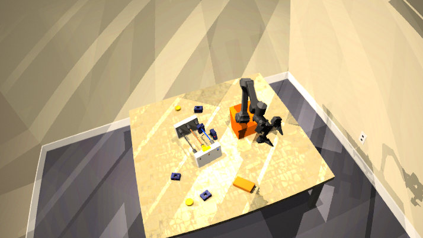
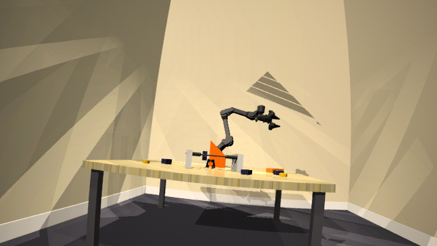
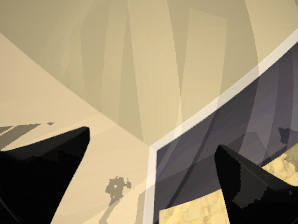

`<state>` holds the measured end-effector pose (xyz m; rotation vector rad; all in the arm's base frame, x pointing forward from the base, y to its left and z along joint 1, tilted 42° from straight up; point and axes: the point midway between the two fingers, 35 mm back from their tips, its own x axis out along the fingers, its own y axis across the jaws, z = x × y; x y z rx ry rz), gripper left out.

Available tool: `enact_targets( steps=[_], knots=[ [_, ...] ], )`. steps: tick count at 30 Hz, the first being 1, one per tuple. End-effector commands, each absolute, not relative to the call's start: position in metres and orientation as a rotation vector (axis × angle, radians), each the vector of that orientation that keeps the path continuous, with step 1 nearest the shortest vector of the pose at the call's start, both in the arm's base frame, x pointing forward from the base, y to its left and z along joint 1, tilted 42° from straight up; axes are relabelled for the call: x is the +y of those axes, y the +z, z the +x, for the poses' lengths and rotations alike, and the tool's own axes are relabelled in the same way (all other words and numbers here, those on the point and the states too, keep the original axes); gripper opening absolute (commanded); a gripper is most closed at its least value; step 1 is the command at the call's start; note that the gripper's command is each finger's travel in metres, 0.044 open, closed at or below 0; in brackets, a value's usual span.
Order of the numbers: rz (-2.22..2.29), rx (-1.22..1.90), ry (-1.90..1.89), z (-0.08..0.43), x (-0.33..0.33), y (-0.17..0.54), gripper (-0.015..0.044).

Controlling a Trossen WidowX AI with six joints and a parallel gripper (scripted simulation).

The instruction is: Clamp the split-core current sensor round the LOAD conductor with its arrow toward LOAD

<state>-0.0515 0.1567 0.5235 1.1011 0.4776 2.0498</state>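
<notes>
Your hand (image 1: 278, 140) (image 2: 280, 122) (image 3: 154, 143) is raised well above the surface (image 1: 284, 174) (image 2: 122, 168), its fingers wide apart with nothing between them. Behind it, the arm (image 1: 249, 95) (image 2: 226, 126) bends back down to its orange pedestal (image 1: 234, 116) (image 2: 215, 150). Beyond that, you have the open sensor (image 1: 213, 134) (image 2: 210, 163), as far as this small view shows, standing on the surface just beside the conductor rack (image 1: 208, 154) (image 2: 240, 162), well apart from the hand. A second dark blue sensor (image 1: 201, 128) (image 2: 204, 155) sits up at the blue conductor (image 1: 208, 135); you can't read the LOAD marking or the arrow here. A yellow piece (image 1: 205, 147) rests by one end block. Farther out lie an orange block (image 1: 243, 184) (image 2: 275, 169), three flat dark blue pieces and two yellow discs. Past them all, your top view shows an outlet (image 1: 362, 137) on the wall.
</notes>
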Motion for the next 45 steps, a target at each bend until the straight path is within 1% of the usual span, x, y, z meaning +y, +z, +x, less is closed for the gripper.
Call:
enact_targets(
  steps=[1, 7, 12, 17, 24, 28, 31, 42, 45],
  knots=[
    [0.989, 0.279, 1.768, -0.001, 0.196, 0.498, 0.044],
    [0.81, 0.069, 1.398, 0.08, 0.215, 0.467, 0.044],
    [0.638, -0.047, 1.083, 0.152, 0.204, 0.438, 0.044],
    [0.458, -0.113, 0.773, 0.217, 0.17, 0.408, 0.044],
    [0.212, -0.137, 0.373, 0.283, 0.094, 0.368, 0.044],
    [0.08, -0.093, 0.143, 0.307, 0.038, 0.34, 0.044],
    [0.006, -0.054, 0.012, 0.315, 0.003, 0.324, 0.044],
    [-0.004, -0.038, 0.007, 0.317, 0.001, 0.32, 0.044],
    [-0.053, 0.121, 0.113, 0.327, 0.015, 0.286, 0.044]
  ],
)
